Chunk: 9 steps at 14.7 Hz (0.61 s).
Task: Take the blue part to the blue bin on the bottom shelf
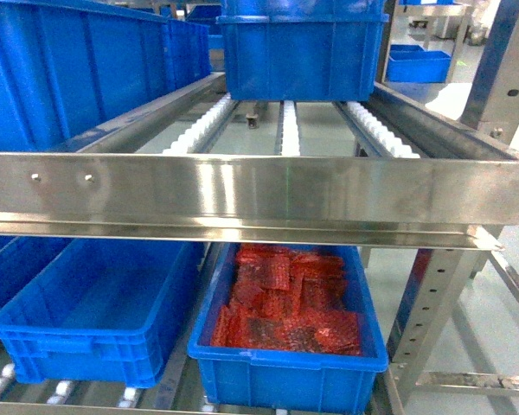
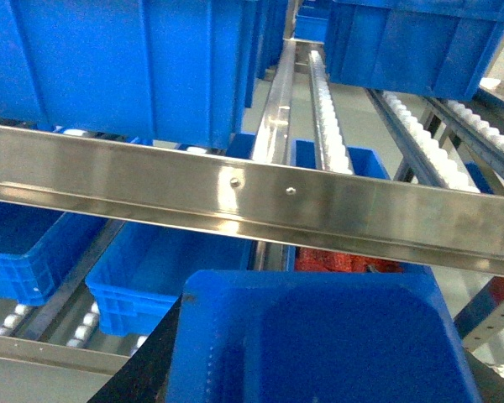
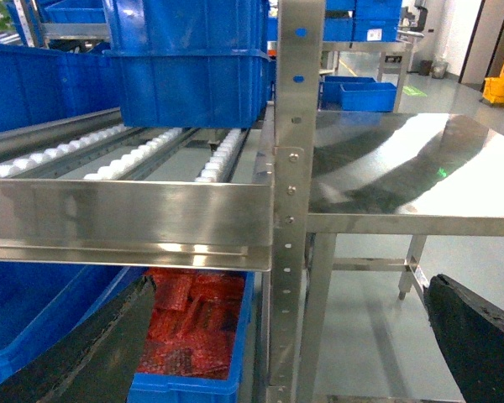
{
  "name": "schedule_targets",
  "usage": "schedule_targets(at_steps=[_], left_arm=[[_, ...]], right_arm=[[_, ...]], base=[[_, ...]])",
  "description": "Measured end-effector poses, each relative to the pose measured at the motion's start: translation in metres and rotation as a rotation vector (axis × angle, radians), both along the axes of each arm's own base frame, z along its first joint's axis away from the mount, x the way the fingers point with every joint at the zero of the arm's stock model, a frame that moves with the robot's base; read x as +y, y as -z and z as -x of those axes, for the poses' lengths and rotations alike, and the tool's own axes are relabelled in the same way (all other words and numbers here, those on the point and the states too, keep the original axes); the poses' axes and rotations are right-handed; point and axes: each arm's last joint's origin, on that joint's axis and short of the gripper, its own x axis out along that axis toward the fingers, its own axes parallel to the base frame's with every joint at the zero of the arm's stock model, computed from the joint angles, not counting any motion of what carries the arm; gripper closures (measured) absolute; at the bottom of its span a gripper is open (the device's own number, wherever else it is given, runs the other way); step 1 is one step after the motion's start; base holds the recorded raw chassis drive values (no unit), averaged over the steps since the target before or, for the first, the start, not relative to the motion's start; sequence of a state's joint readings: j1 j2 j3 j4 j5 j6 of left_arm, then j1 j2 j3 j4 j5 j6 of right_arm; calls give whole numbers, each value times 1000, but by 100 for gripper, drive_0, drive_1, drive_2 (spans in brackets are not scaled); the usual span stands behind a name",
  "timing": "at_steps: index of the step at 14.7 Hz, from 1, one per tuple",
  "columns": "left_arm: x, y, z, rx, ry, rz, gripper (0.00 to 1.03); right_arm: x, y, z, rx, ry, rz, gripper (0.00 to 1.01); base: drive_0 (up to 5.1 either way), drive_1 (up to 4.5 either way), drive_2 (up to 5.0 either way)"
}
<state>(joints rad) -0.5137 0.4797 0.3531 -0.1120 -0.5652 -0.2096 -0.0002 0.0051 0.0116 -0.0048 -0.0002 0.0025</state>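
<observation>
The blue part [image 2: 319, 327], a solid blue block with a shallow recessed face, fills the bottom of the left wrist view. My left gripper [image 2: 332, 374] is shut on it, with a black finger [image 2: 147, 361] against its left side. It hangs in front of the steel front rail, above the bottom shelf [image 2: 46, 323]. The empty blue bin [image 1: 95, 316] sits on that shelf's left side and also shows as the blue bin [image 2: 164, 269] beyond the part. My right gripper [image 3: 277, 353] is open with nothing between its fingers, facing the rack's upright post. Neither gripper shows in the head view.
A like blue crate of red bubble-wrap packets [image 1: 290, 303] stands right of the empty bin. A wide steel front rail [image 1: 259, 194] crosses above both. Blue crates [image 1: 303, 47] rest on the upper roller level. A steel table [image 3: 403, 168] stands right of the rack.
</observation>
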Motion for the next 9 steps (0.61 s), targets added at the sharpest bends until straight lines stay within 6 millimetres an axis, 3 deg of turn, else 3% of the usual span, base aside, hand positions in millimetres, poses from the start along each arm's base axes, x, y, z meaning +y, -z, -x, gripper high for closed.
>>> schedule_targets(at_steps=[9], left_arm=[[1,0,0,-4,-8,0,60]], right_arm=[[0,0,0,-4,-5,0,3]], base=[[-484,252,252]])
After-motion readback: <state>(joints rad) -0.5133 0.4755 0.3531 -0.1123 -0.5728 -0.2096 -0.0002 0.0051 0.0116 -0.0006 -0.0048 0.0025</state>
